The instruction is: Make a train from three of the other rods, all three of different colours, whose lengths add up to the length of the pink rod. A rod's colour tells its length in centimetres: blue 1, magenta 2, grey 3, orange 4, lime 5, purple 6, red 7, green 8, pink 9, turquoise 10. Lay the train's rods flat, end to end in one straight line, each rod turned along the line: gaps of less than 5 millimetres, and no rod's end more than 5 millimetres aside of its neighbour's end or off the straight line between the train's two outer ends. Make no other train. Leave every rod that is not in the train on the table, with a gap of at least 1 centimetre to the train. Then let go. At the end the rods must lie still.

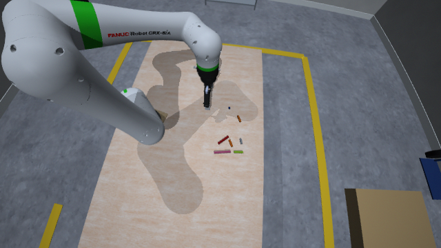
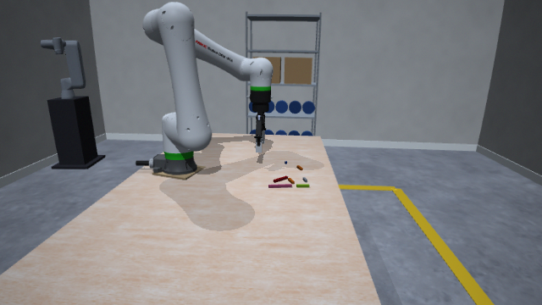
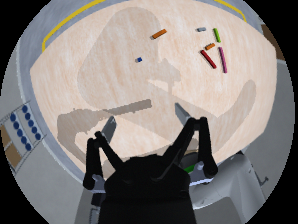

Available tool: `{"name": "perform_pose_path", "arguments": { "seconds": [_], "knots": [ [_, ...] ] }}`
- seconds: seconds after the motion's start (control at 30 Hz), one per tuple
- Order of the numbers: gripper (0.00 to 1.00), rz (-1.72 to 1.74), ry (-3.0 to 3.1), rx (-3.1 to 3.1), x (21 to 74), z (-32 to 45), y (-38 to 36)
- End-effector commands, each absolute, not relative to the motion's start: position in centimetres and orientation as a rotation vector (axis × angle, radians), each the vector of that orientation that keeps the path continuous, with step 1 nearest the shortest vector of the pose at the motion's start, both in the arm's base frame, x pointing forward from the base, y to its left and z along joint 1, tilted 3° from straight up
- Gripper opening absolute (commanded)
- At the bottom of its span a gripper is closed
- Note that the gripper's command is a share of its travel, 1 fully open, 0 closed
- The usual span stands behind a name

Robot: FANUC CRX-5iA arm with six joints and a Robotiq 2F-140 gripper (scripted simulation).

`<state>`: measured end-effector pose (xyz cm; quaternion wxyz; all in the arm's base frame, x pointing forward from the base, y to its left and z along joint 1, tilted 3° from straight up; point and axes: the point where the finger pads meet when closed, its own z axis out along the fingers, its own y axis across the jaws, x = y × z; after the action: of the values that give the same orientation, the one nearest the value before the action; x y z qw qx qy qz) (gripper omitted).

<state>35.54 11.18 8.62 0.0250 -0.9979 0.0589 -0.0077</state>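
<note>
The pink rod lies flat on the table, with a lime rod just to its right in the same line. A red rod lies slanted above them, a short orange rod next to it, and a small grey rod further right. A second orange rod and a tiny blue rod lie apart, nearer the gripper. My gripper hangs open and empty above the table, left of the blue rod. In the wrist view the open gripper frames bare table, with the rods far ahead.
The arm's base stands at the table's left edge. A shelf rack stands behind the table. A brown box sits on the floor to the right. Yellow floor tape runs along the table's right side.
</note>
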Motion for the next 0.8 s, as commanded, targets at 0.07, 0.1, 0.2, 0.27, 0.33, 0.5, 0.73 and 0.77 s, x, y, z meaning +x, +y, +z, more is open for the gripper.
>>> {"name": "perform_pose_path", "arguments": {
  "seconds": [0.07, 0.1, 0.2, 0.27, 0.33, 0.5, 0.73, 0.77],
  "knots": [
    [1.00, -0.024, 0.182, -3.086, 35.6, 8.6, 11.2],
    [1.00, -0.024, 0.182, -3.086, 35.6, 8.6, 11.2],
    [1.00, -0.024, 0.182, -3.086, 35.6, 8.6, 11.2],
    [1.00, -0.024, 0.182, -3.086, 35.6, 8.6, 11.2],
    [1.00, -0.024, 0.182, -3.086, 35.6, 8.6, 11.2],
    [1.00, -0.024, 0.182, -3.086, 35.6, 8.6, 11.2],
    [1.00, -0.016, 0.525, -3.046, 37.8, 8.9, 10.0],
    [1.00, -0.014, 0.581, -3.035, 38.1, 8.9, 9.7]
  ]
}}
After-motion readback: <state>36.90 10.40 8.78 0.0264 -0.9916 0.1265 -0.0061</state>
